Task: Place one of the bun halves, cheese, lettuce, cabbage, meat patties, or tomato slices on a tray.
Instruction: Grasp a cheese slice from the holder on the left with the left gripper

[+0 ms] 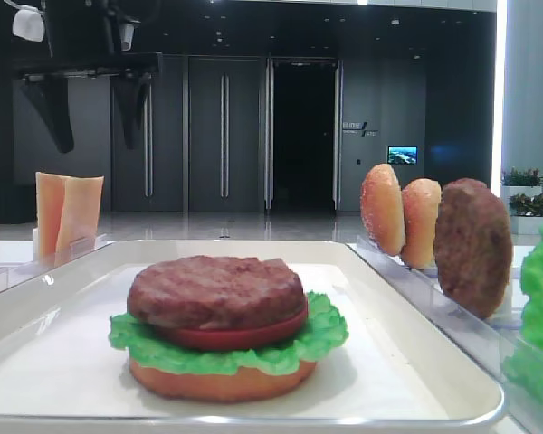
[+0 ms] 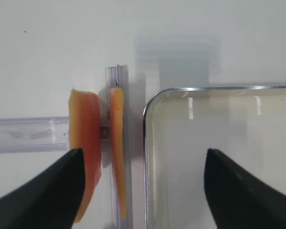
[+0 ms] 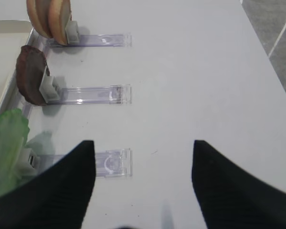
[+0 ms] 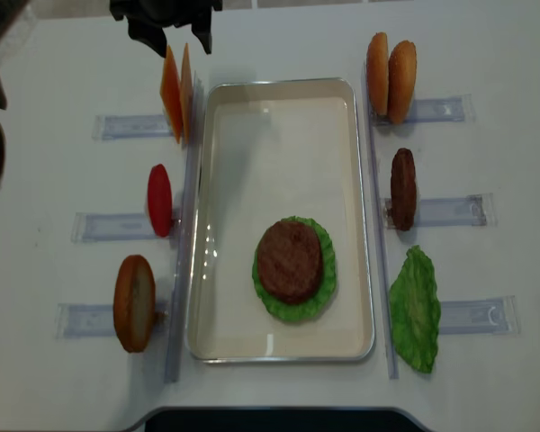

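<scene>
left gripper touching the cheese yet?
Apart. In the left wrist view the left gripper stands open above the cheese slices in their rack, with nothing between its fingers.

My exterior high view sits at bench level, close, facing along the tray [image 1: 434,398]. My realsense view looks straight down on the whole bench [image 4: 486,54]. Each wrist view looks down past its end effector: the left shares the cheese [image 2: 86,143] and tray corner, the right shares the right-side racks [image 3: 93,95].

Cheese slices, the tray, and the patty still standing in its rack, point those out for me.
cheese slices [image 4: 175,92], overhead view, broad orange face.
tray [image 4: 279,85], overhead view, far rim.
standing patty [image 4: 402,188], overhead view, upper edge.
</scene>
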Robot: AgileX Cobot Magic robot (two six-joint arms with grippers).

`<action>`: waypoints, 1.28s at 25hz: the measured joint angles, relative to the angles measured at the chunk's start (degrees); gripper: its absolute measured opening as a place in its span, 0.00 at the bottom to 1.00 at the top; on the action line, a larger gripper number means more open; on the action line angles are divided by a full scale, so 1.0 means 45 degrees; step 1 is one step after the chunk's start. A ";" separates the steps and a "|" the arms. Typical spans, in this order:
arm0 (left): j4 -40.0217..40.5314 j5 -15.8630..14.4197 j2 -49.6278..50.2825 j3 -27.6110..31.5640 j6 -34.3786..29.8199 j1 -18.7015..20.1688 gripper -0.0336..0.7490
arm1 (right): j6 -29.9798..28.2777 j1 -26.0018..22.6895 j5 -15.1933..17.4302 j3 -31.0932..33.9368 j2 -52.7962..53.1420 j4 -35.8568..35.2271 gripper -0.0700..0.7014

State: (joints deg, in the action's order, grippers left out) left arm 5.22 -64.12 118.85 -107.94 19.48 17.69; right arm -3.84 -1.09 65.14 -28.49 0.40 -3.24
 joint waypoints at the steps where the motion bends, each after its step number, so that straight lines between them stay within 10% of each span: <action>1: 0.0000 0.0011 0.0062 0.0000 0.0018 0.0000 0.80 | 0.0000 0.0000 0.0000 0.0000 0.0000 0.0000 0.67; 22: 0.0284 -0.0291 0.1251 0.0000 0.0031 0.0000 0.79 | 0.0000 0.0000 0.0011 0.0000 0.0004 0.0000 0.67; 32: 0.0488 -0.0471 0.1271 0.0000 -0.0018 0.0000 0.52 | 0.0000 0.0000 0.0011 0.0000 0.0004 0.0000 0.67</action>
State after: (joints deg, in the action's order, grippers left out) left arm 7.42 -66.24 124.57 -107.94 19.39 17.69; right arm -3.84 -1.09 65.19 -28.49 0.42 -3.24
